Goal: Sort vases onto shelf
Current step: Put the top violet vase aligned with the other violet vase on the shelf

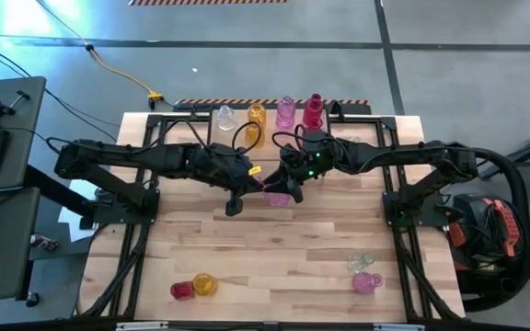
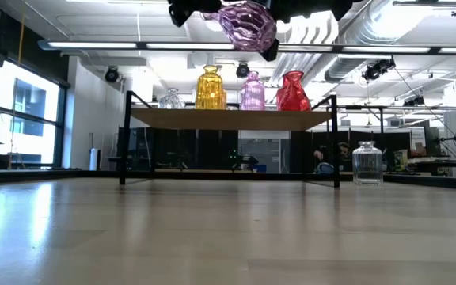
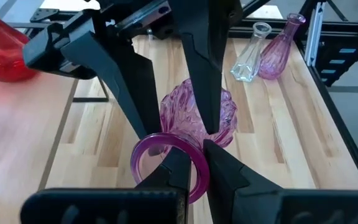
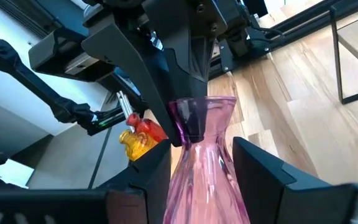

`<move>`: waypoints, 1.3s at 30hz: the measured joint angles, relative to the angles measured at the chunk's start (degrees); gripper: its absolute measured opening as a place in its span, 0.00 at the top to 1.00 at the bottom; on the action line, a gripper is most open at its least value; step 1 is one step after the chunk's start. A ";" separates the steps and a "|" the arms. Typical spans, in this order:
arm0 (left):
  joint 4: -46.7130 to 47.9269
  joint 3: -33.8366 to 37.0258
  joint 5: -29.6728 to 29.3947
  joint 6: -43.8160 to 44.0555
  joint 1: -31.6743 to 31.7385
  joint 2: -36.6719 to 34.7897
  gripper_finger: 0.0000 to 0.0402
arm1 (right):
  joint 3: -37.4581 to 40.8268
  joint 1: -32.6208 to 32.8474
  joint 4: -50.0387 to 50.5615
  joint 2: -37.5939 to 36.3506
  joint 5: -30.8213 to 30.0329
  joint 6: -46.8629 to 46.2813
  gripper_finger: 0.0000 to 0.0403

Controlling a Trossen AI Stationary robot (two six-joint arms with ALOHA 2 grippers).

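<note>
Both grippers hold one pink vase.

Left gripper pinches its rim; right gripper clamps its neck. Its long axis lies sideways, shelf at twelve o'clock.

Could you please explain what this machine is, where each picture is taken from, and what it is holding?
Two dark robot arms work over a wooden table. One picture looks straight down, one looks level across the tabletop, and two come from cameras on the arms' wrists. Both grippers meet in mid-air on one pink vase: the left gripper pinches its rim, and the right gripper clasps its neck. Five vases already stand on the shelf at the back. Four more lie on the table's front, and a clear jar stands beside the shelf.
</note>
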State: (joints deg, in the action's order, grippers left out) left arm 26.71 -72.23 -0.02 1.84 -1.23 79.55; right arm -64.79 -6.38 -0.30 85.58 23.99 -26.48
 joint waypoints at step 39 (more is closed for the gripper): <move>-1.87 0.11 -0.75 -0.43 0.07 0.66 0.96 | -0.07 0.03 3.94 -0.10 2.17 3.39 0.62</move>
State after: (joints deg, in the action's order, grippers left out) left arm 24.85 -72.12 -0.78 1.41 -1.17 80.21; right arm -64.86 -6.35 3.64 85.48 26.15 -23.09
